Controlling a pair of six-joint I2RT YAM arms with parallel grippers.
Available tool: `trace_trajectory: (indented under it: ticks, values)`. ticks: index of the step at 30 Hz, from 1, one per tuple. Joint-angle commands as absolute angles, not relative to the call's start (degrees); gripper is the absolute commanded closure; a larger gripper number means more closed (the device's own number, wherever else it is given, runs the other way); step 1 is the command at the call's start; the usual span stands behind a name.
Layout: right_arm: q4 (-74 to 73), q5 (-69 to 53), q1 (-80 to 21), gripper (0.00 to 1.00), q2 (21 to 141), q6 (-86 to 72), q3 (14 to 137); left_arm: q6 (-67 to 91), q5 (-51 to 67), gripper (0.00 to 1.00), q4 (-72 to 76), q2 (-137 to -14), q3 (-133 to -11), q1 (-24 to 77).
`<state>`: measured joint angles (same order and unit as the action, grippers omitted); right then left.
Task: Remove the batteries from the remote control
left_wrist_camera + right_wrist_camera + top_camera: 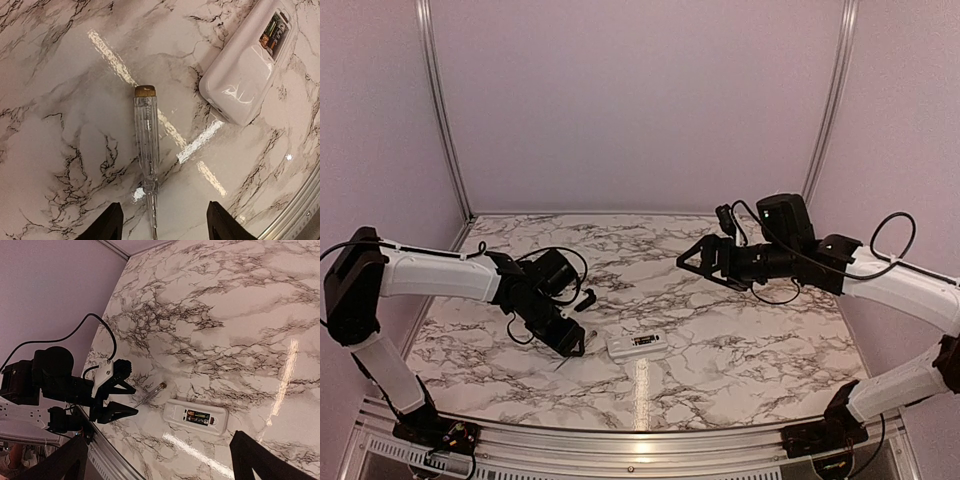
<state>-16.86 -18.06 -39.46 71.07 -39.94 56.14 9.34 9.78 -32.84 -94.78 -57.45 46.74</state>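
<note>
Left gripper (165, 227) sits low over the marble table (60, 75) with its fingers (111, 224) spread either side of a clear stick tool (146, 135) with a brass cap, and as far as I can see nothing's touching it. The remote control (245, 70) lies in the upper right of that wrist view, back side up, with the batteries (274, 32) sitting in the open recess. Right gripper (692, 258) hangs wide open and empty-handed in the right half of the top view, well apart from the remote.
</note>
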Motion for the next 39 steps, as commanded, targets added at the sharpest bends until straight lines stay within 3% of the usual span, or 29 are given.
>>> trace_trajectory:
  ticks: [1,7,20,31,39]
  values:
    - [-17.99,-18.89,-39.24,0.02,71.68,-38.66,59.15,7.56,10.78,0.42,-32.09,-96.57,-56.95,46.94]
    - [-18.2,-19.06,-39.16,0.02,72.05,-38.47,59.26,6.99,11.42,0.55,-31.73,-98.0,-57.22,47.1]
    - [-18.66,-20.14,-39.19,0.02,75.0,-36.45,61.6,6.75,9.21,0.67,-32.07,-102.32,-59.34,47.4]
    - [-19.97,-20.29,-39.12,0.02,76.0,-34.51,62.58,5.52,9.5,0.97,-31.6,-103.41,-59.54,48.75]
    - [-21.89,-21.38,-39.11,0.02,75.31,-33.9,62.5,4.27,12.56,1.0,-31.7,-98.02,-61.95,48.98]
